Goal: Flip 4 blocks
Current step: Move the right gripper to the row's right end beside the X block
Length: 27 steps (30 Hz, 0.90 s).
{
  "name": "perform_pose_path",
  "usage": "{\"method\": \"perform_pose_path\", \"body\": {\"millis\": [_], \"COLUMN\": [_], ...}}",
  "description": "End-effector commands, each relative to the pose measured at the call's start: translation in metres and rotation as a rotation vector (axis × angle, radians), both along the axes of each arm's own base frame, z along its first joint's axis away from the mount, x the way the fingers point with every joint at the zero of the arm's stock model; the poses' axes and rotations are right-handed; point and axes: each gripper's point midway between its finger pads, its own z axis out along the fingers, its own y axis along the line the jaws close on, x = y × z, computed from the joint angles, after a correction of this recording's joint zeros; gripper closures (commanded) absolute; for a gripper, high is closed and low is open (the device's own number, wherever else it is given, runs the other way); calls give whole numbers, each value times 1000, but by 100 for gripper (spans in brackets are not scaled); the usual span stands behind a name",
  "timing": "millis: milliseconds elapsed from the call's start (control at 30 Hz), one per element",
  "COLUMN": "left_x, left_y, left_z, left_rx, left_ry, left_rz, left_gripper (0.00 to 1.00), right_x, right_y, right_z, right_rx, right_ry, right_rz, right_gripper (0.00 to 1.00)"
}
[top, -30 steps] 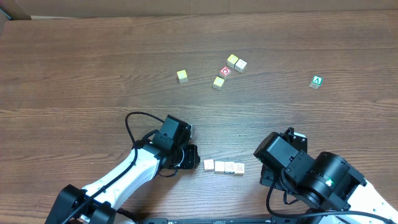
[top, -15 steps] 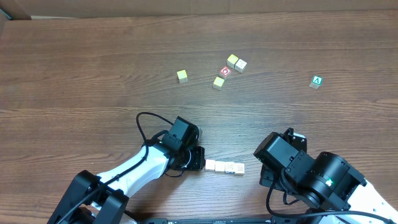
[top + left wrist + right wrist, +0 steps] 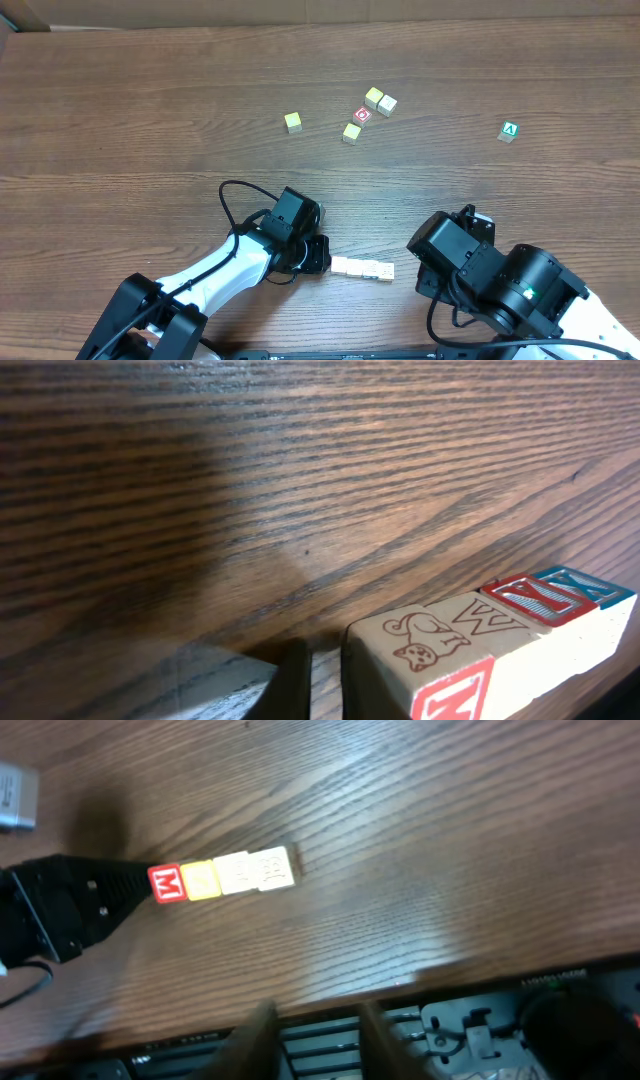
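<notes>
Lying end to end in one touching row on the surface, long axis left to right, the blocks butt against the closed, empty left pincer, the nearer one; the right pincer stands apart rightward, partly open.

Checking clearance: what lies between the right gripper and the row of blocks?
Nothing: bare table separates the right gripper from the row of blocks, clearest in the right wrist view.

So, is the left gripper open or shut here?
Shut. The left gripper shows its fingers meeting in one tip beside the row of blocks.
</notes>
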Motion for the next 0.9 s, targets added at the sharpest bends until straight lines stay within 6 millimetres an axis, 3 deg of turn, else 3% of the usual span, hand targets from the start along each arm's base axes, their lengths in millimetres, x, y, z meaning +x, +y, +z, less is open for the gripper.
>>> {"method": "perform_pose_path", "body": {"millis": [0,400,633,733,867], "left_x": [0,-1,-2,-2,-2], "left_y": [0,1,2,2,2], "left_z": [-3,-3,-4,-4,-4], "left_rx": [17,19,24,24,24], "left_ry": [11,14,21,21,21], "left_rz": [7,7,7,7,7], "left_gripper": [91,90,92,92,92], "right_x": [3,8,8,11,21], "right_y": [-1,1,-1,22,39], "right_z": [-13,-82,-134,-137,-131], "right_rx": [-6,-22,-14,79,170], "right_ry": [1,2,-18,-27,-56], "right_rz": [-80,-122,-96,-7,-43], "right_gripper": [96,96,96,96,96]}}
